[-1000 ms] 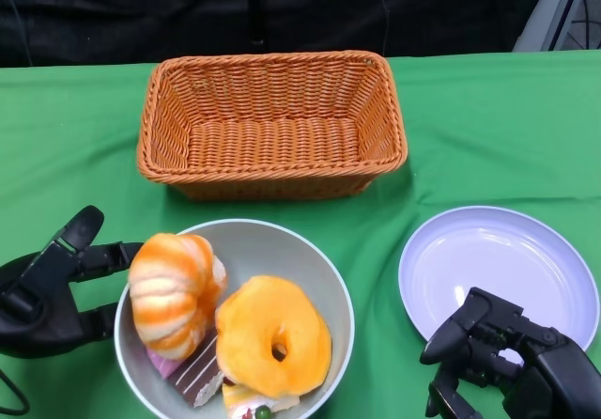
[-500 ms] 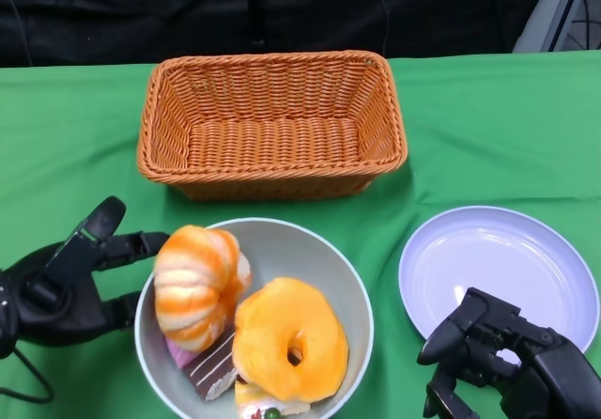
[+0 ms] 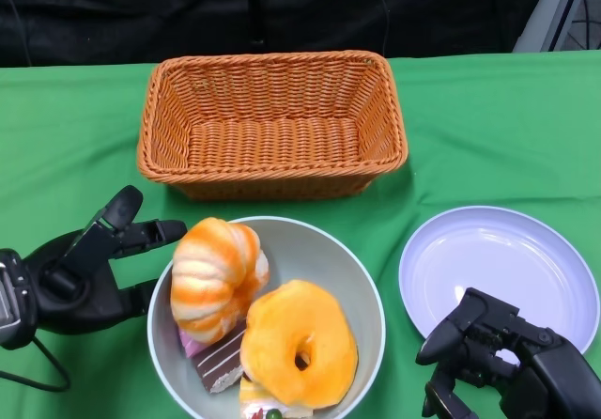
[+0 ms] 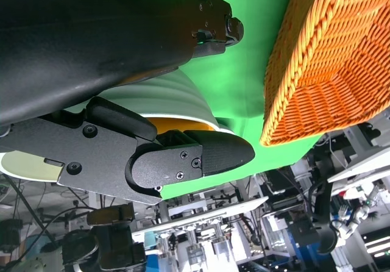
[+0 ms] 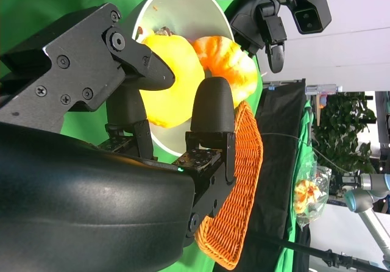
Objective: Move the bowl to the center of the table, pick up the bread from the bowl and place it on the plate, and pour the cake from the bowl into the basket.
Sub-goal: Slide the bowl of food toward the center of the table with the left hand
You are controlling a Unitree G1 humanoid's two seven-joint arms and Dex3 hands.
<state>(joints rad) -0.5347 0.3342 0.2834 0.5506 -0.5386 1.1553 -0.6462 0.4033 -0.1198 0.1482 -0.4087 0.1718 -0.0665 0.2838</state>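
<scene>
So the grey bowl (image 3: 349, 278) sits near the front edge of the green counter (image 3: 488, 137), a bit left of the middle, right in front of the wicker basket (image 3: 271, 123). Inside it there's a striped orange-and-white bread roll (image 3: 214, 276) on the left side, a yellow donut-shaped bread (image 3: 299, 344) leaning next to it, and a slice of chocolate layer cake (image 3: 218, 364) tucked under both. There's another bit of something with a green and red top at the bowl's front rim, but it's cut off so I can't tell what it is.

The left hand (image 3: 80, 278) is at the bowl's left side, fingers (image 3: 141, 233) spread, one above and one below the rim area, touching or just about touching the wall. Can't really call it a solid grip from the head view, and the left wrist view only shows the fingers alongside the bowl's outer wall.

The right hand (image 3: 507, 367) is over at the front right corner, fingers apart, empty, overlapping the front edge of the pale lavender plate (image 3: 498, 259). The plate sits just right of the bowl, not touching it. The basket is toward the back edge, centered.
</scene>
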